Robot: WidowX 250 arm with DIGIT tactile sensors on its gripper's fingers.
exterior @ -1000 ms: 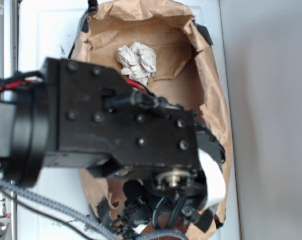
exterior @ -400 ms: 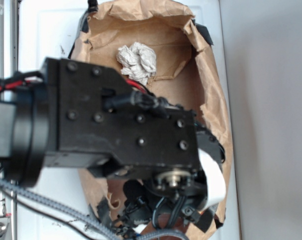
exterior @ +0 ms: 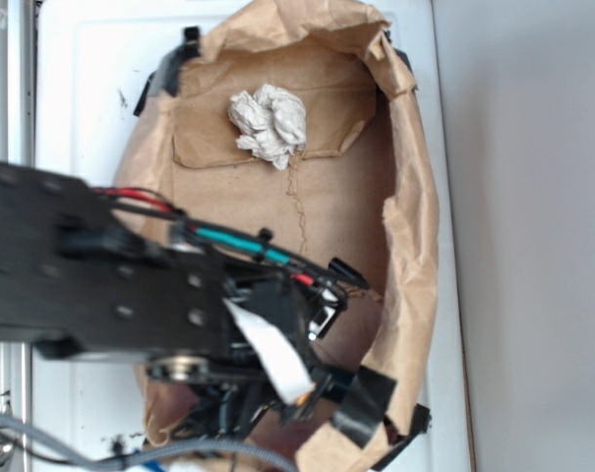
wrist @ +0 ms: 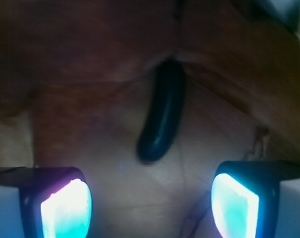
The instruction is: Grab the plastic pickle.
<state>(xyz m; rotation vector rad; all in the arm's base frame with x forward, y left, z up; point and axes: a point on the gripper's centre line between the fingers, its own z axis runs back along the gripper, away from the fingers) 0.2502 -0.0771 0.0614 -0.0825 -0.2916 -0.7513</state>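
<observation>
A brown paper bag (exterior: 415, 246), laid open on the white worktop (exterior: 90, 88), holds two things. The plastic pickle (wrist: 162, 116) lies on the bag's paper floor straight ahead of the claw (wrist: 150, 201), dark and glossy, its near end between the lines of the two fingers but clear of both. Its far end runs up into a fold where the paper creases together. In the exterior view the pickle is hidden under the arm. The crumpled paper wad (exterior: 268, 123) sits well beyond the claw, near the bag's far end, resting by the edge of a flat paper flap.

The claw's fingers (wrist: 65, 206) stand wide apart, touching nothing, with bare paper between them. Ahead and to the right in the wrist view a wall of paper slopes up close beside the pickle; to the left the floor seems flatter and more open, though that part is dim. In the exterior view the bag's right wall stands tall and rumpled close by the claw.
</observation>
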